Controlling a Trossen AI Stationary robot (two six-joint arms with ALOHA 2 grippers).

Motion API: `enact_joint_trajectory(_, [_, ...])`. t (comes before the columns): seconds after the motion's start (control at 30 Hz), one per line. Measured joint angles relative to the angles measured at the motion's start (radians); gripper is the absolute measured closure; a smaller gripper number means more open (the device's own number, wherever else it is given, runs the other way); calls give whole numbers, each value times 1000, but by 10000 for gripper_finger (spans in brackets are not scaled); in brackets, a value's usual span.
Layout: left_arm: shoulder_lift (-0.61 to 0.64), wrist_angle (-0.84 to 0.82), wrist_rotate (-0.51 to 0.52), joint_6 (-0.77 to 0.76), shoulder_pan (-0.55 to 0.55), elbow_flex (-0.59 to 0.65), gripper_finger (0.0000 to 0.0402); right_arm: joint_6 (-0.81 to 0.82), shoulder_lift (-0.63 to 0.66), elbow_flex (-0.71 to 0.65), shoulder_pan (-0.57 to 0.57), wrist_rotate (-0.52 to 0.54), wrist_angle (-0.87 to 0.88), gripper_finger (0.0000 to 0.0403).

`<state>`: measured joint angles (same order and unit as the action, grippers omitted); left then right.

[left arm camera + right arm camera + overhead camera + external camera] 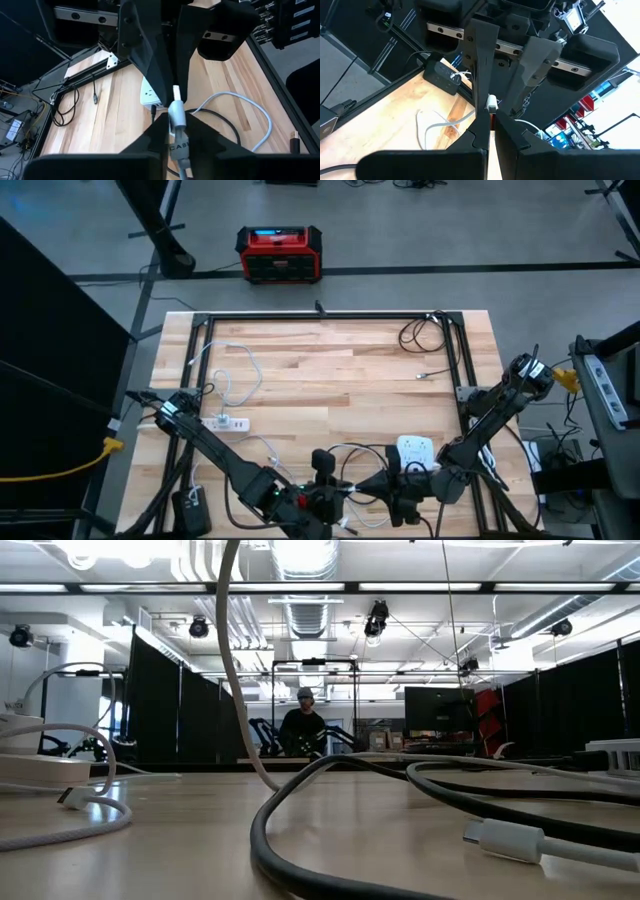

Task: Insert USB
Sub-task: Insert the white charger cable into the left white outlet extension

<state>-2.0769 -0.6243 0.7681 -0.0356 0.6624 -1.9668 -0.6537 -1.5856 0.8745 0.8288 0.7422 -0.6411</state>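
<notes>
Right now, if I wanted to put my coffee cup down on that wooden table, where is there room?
The widest bare patch is mid-table, between the white cable loops and the dark coiled cable. The near edge is crowded: the left gripper and right gripper meet there among cables, beside the white power strip and white charger.

distant person (pixel 303 720) too small, white connector (pixel 505 838) blurred, cable cropped
</notes>
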Motion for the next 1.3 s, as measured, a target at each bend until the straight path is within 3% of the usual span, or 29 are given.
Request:
enact_joint_trajectory(0.2, [0, -5, 3, 35, 1, 0, 389, 37, 1, 0, 0, -2, 17, 403])
enact_joint_trajectory(0.33, [-1, -115, 3, 1, 2, -28, 389, 53, 1, 3, -3, 38, 71, 394])
enact_joint_trajectory(0.5, [-1, -295, 11, -100, 9, -85, 389, 93, 2, 0, 3, 115, 131, 337])
enact_joint_trajectory(0.7, [0, -460, -75, -247, 13, -150, 389, 187, 6, 0, 0, 178, 185, 249])
enact_joint_trajectory(0.87, [3, -739, -254, -559, -11, -168, 389, 289, 6, 0, 0, 191, 254, 206])
enact_joint_trajectory(0.97, [2, -929, -435, -793, -59, -162, 389, 355, 6, 0, 0, 193, 281, 194])
enact_joint_trajectory(1.03, [5, -954, -536, -901, -94, -140, 389, 390, 6, -1, 0, 193, 304, 189])
enact_joint_trajectory(1.17, [17, -944, -649, -941, -146, -119, 389, 428, 6, -2, 0, 193, 307, 186])
enact_joint_trajectory(1.3, [25, -946, -671, -864, -184, -112, 389, 480, 6, -2, 0, 193, 341, 189])
